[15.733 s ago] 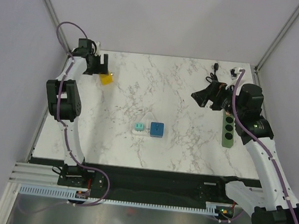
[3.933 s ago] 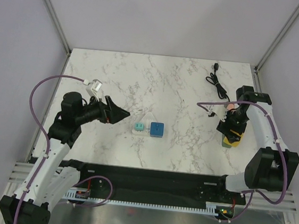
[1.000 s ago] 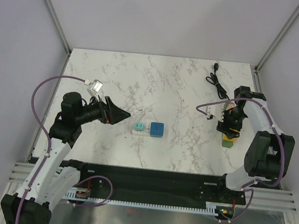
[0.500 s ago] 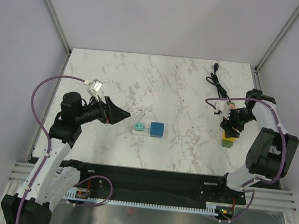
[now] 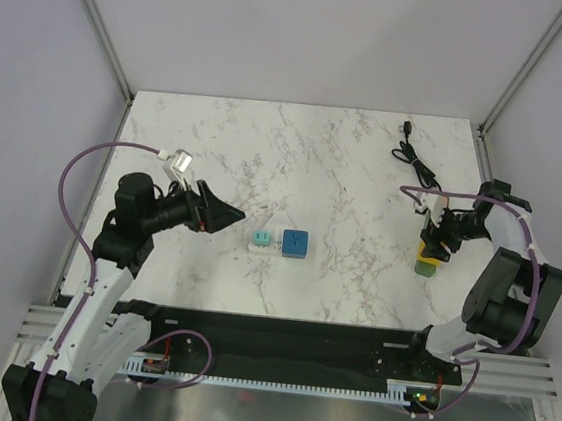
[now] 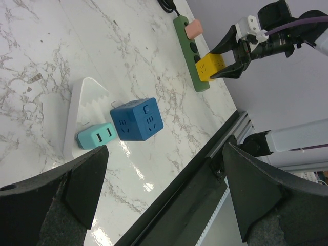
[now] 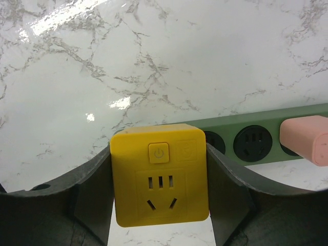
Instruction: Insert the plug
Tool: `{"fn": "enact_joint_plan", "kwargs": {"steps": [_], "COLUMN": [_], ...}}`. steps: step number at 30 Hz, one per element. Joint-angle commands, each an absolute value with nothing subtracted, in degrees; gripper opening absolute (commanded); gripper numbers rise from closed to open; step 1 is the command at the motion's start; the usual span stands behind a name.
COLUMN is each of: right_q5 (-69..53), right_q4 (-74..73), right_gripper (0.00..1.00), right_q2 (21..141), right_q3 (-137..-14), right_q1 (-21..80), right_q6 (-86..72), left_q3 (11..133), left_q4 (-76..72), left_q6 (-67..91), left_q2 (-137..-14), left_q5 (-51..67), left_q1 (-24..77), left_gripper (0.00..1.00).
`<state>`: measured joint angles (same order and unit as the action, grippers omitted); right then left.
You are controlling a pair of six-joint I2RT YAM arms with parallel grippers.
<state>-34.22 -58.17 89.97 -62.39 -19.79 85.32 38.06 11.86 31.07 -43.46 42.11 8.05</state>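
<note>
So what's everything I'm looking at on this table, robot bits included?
table: one, white marble, under everything
power strip: one, green, right side
small plug: one, pink, in the power strip
cube plug: one, yellow, at the strip's near end
cable: one, black, far right corner
triangular plate: one, white, centre
flat plug: one, teal, at the plate's base
adapter cube: one, blue, beside the flat plug
left gripper: one, black, open, empty
right gripper: one, black, gripping the cube plug
</note>
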Motion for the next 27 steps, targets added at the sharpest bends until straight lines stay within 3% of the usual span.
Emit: {"fn": "enact_joint_plan", "kwargs": {"steps": [1, 9, 11, 12, 13, 19, 20, 21, 27], "right_q5": [-30.24, -31.9, -31.55, -30.94, -30.68, -31.38, -30.85, -29.46, -26.99], "right_q4": [-47.12, -40.35, -40.69, -41.82, -42.27, -42.89, -42.72, -42.28, -42.1], "right_gripper": [0.0, 0.0, 0.05, 0.2, 0.27, 0.35, 0.53, 0.98, 0.98], "right_q2": [93.87, 91.06, 90.18, 90.0, 90.0, 89.38, 89.38, 89.12, 87.37], "right_q3": [-56.08, -53.34, -54.75, -56.41, -57.12, -60.91, -61.0, -61.0, -60.38], "right_q1": [-21.88, -21.89, -21.88, -21.88, -21.88, -20.49, -19.78, -18.3, -16.61], "right_q6": [81.74, 76.03, 74.53, 74.53, 74.36, 73.3, 73.13, 72.69, 72.6], "left_q3": [39.02, 38.85, 38.85, 38.85, 38.85, 38.85, 38.93, 38.85, 39.02], "left_q4": [10.63, 10.9, 10.9, 10.81, 10.81, 10.72, 10.81, 10.81, 10.81], "left_q6": [30.59, 30.5, 30.59, 30.59, 30.59, 30.67, 30.67, 30.67, 30.67], "left_q2": [-43.33, -43.15, -43.15, -43.07, -42.98, -42.63, -42.71, -42.71, -42.36], "left_q5": [41.66, 42.01, 42.1, 42.1, 42.01, 42.01, 42.01, 42.1, 42.1], "left_q1": [7.73, 7.65, 7.65, 7.65, 7.65, 7.65, 7.65, 7.65, 7.65], "left_gripper": [1.0, 1.0, 1.0, 1.0, 1.0, 1.0, 1.0, 1.0, 1.0]}}
